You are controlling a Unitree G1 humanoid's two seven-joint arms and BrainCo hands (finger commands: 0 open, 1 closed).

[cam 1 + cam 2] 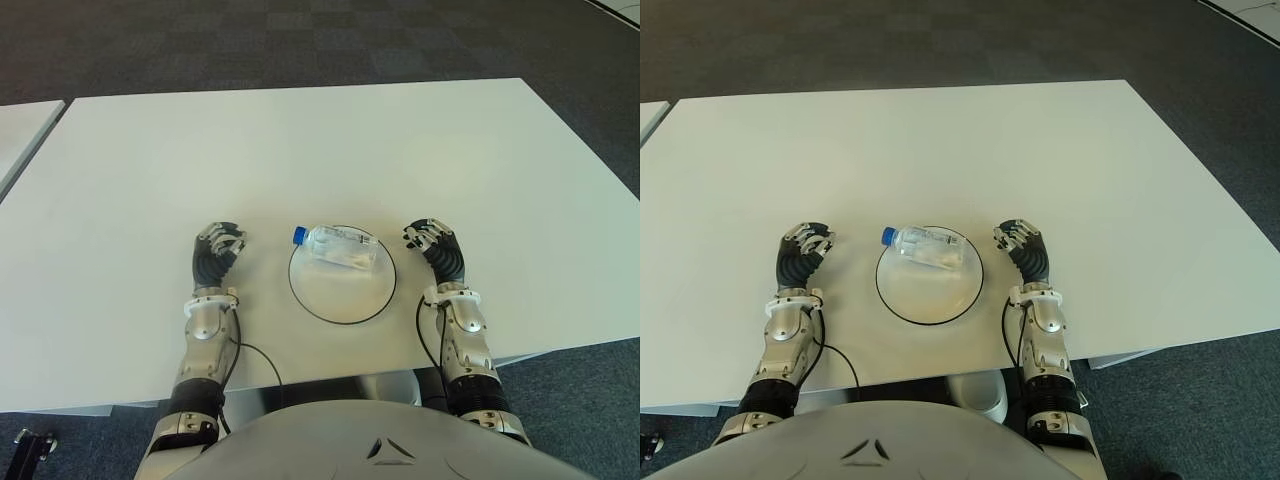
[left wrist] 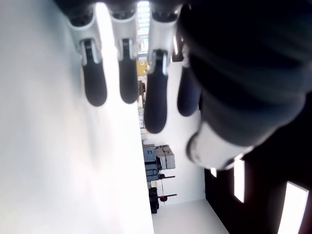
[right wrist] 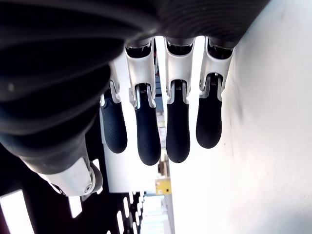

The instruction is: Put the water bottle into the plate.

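Note:
A clear water bottle (image 1: 341, 247) with a blue cap lies on its side across the far part of a white plate (image 1: 340, 292) with a dark rim, near the table's front edge. Its cap pokes just past the plate's left rim. My left hand (image 1: 218, 250) shows to the left of the plate and my right hand (image 1: 432, 243) to its right. Both are apart from the bottle. In the wrist views the left fingers (image 2: 122, 73) and the right fingers (image 3: 165, 126) hang relaxed with nothing between them.
The white table (image 1: 300, 150) stretches far behind the plate. A second white table's corner (image 1: 20, 130) shows at the far left. A thin black cable (image 1: 255, 360) runs from my left wrist toward the front edge. Dark carpet lies beyond.

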